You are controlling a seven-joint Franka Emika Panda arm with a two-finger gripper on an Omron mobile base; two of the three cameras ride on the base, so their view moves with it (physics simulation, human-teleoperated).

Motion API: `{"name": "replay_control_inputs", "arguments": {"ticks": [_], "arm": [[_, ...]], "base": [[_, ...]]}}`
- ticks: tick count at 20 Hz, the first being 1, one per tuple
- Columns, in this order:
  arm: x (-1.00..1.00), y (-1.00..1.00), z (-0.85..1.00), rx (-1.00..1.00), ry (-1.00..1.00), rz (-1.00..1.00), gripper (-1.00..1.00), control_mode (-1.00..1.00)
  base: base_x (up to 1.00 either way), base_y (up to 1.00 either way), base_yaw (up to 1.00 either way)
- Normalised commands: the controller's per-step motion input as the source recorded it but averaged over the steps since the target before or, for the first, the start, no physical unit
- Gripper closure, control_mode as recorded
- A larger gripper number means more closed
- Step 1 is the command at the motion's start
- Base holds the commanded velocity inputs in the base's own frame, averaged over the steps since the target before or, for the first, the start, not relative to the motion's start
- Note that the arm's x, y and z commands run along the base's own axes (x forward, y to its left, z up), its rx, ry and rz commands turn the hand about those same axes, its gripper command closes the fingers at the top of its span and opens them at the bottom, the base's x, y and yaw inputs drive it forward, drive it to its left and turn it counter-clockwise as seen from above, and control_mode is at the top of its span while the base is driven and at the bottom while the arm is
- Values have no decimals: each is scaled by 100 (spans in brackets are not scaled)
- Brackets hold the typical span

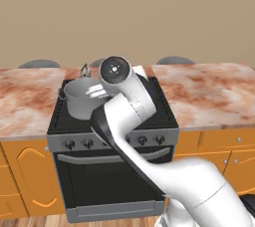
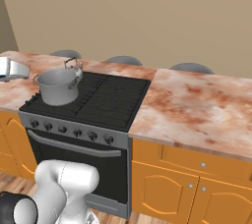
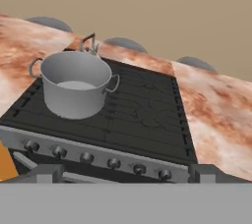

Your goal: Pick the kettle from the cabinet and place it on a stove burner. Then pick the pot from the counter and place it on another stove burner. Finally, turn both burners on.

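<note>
Knobs, pot, kettle, no writing

pot and kettle crowding stove's left, right burners open

Readable text: none could be read in any view.
Pot: plain grey metal, bore no brand or mark.
Kettle: no label could be made out.
Knob strip: along the range's front edge, the knobs showed no legible numbers or symbols; too small to tell.
Counter: marbled stone, carried no signs.
Oven door: dark front, no brand plate was readable.
</note>
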Motion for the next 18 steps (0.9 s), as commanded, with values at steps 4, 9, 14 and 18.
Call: {"name": "replay_control_inputs", "arguments": {"ticks": [4,9,14,18], "arm": [[-28,0,0,-18,5,9,-100,-100],[-20,0,0,-19,4,11,-100,-100],[-17,0,0,-20,4,13,-100,-100],[-22,0,0,-20,1,14,-100,-100]], "base": [[0,0,0],[0,0,0],[0,0,0],[0,0,0]]}}
